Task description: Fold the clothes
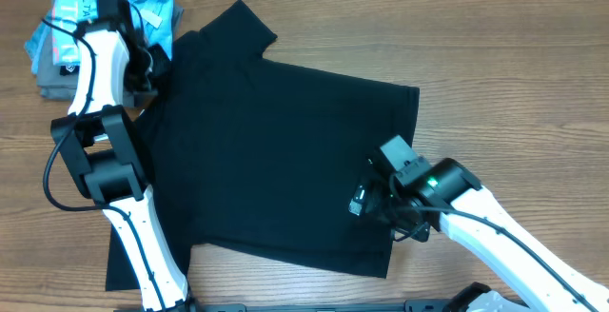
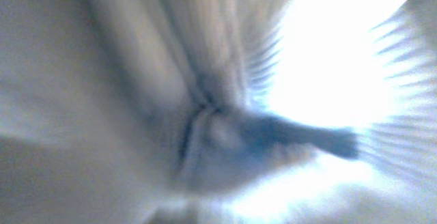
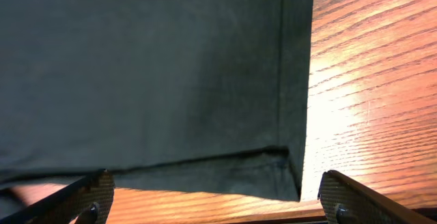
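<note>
The black T-shirt (image 1: 276,150) lies spread flat on the wooden table (image 1: 514,84), one sleeve pointing to the far edge. My left gripper (image 1: 147,65) hangs at the shirt's far left corner, beside the pile of other clothes. Its wrist view is a pale blur, so its jaws and anything between them stay hidden. My right gripper (image 1: 366,193) is over the shirt's near right part. In the right wrist view it stands open (image 3: 218,200), its fingers (image 3: 341,193) wide apart just short of the hemmed corner of the shirt (image 3: 150,67), with nothing between them.
A light blue T-shirt (image 1: 86,3) with white lettering lies on grey folded garments (image 1: 48,69) at the far left corner, right by the left arm. Bare wood (image 3: 369,80) shows to the right of the shirt.
</note>
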`<state>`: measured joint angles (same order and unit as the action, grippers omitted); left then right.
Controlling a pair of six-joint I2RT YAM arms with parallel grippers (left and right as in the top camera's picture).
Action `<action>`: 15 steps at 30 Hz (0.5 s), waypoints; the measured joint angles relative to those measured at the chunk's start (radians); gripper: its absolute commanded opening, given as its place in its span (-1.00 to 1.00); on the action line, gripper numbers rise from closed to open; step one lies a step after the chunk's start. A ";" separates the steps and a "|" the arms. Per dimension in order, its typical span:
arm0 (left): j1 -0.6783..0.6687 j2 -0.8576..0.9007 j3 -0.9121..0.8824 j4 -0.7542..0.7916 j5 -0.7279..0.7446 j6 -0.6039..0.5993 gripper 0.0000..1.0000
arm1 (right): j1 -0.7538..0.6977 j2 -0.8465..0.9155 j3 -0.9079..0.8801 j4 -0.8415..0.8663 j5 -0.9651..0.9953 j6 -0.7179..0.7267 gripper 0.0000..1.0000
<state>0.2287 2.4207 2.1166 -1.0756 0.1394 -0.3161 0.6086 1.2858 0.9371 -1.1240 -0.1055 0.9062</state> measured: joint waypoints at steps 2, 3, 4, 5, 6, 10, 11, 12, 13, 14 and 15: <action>-0.010 0.003 0.119 -0.067 0.014 0.004 0.65 | 0.000 0.057 0.001 0.003 0.005 -0.005 1.00; -0.016 0.004 0.183 -0.129 0.016 0.005 0.73 | 0.000 0.078 0.001 0.001 0.006 -0.006 1.00; -0.021 0.004 0.215 -0.160 0.018 0.005 0.74 | 0.000 0.097 0.001 0.002 0.005 -0.008 1.00; -0.030 0.004 0.261 -0.195 0.019 0.005 0.73 | 0.000 0.119 0.001 0.002 0.006 -0.010 1.00; -0.043 0.004 0.316 -0.236 0.022 0.005 0.74 | 0.000 0.141 0.001 0.001 0.006 -0.010 1.00; -0.103 0.004 0.489 -0.376 0.027 0.008 0.76 | 0.000 0.182 0.001 0.003 0.009 -0.013 1.00; -0.115 0.004 0.524 -0.410 0.029 0.008 0.80 | 0.000 0.182 0.001 0.003 0.008 -0.013 1.00; -0.130 0.004 0.567 -0.459 0.032 0.009 0.80 | 0.000 0.182 0.001 0.003 0.008 -0.013 1.00; -0.139 0.004 0.598 -0.488 0.033 0.010 0.80 | 0.000 0.182 0.001 0.003 0.009 -0.013 1.00; -0.147 0.004 0.640 -0.531 0.036 0.012 0.80 | 0.000 0.182 0.001 -0.001 0.009 -0.014 0.99; -0.150 0.004 0.666 -0.559 0.037 0.012 0.81 | 0.000 0.182 0.001 -0.004 0.008 -0.014 0.87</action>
<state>0.0784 2.4248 2.7827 -1.6348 0.1761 -0.3042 0.6086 1.4673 0.9382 -1.1278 -0.0971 0.8921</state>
